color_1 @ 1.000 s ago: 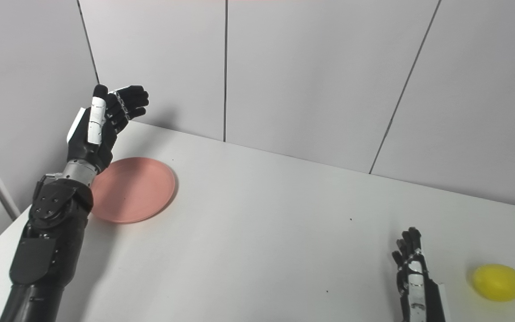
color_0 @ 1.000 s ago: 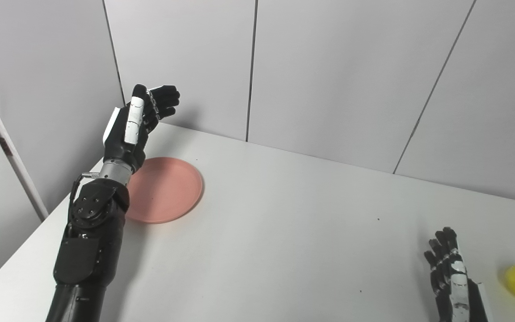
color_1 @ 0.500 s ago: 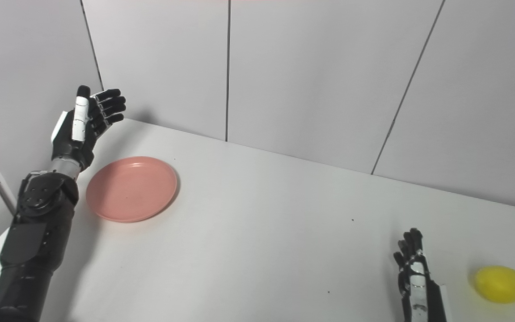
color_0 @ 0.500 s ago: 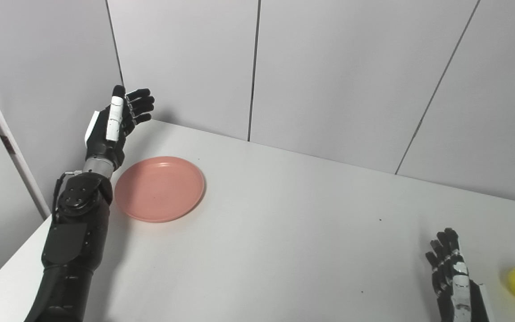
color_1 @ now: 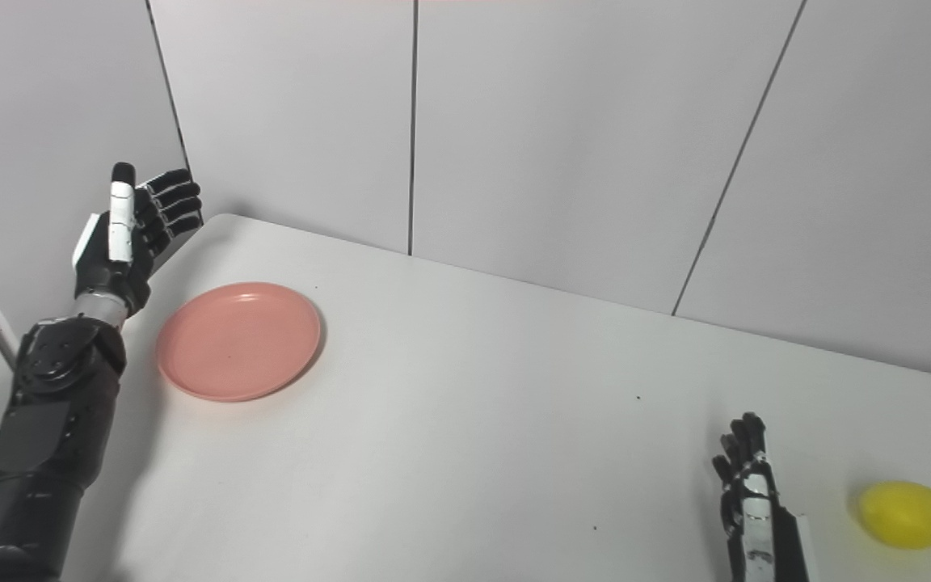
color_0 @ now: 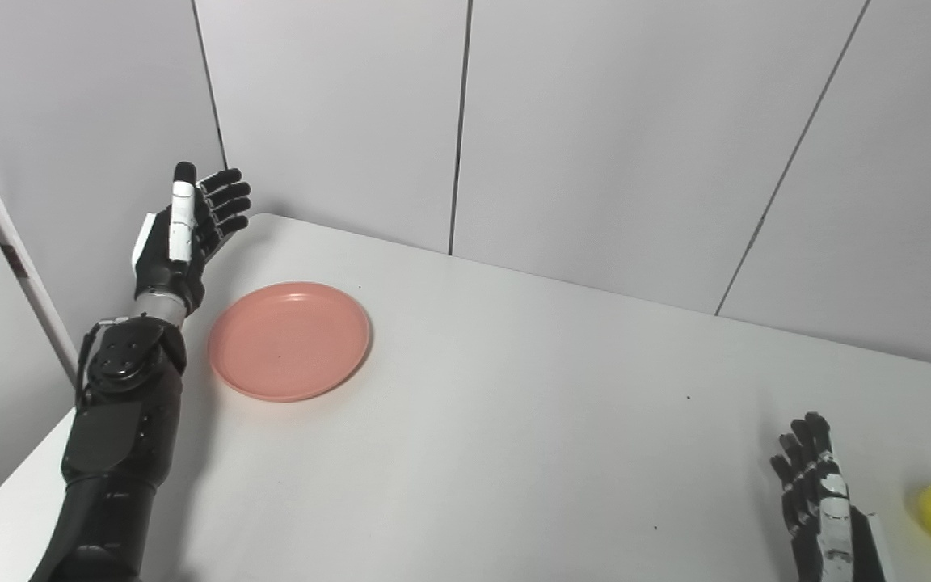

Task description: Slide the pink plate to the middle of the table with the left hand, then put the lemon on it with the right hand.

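Observation:
A round pink plate (color_0: 289,340) lies flat on the white table (color_0: 514,420), toward its far left part. My left hand (color_0: 188,233) is raised above the table's left edge, just left of the plate and clear of it, open with its fingers spread and nothing in it. A yellow lemon (color_1: 905,514) rests near the table's right front. My right hand (color_1: 748,505) sits low at the bottom edge, a short way left of the lemon, open, fingers pointing away and holding nothing.
Grey wall panels (color_0: 595,129) close off the table at the back and the left. The table's left edge (color_0: 53,436) runs under my left forearm. A white post (color_0: 5,242) stands beyond the left edge.
My left hand has drawn back to the left and a bit lower, uncovering the plate's left rim. The plate, the lemon and my right hand have stayed put.

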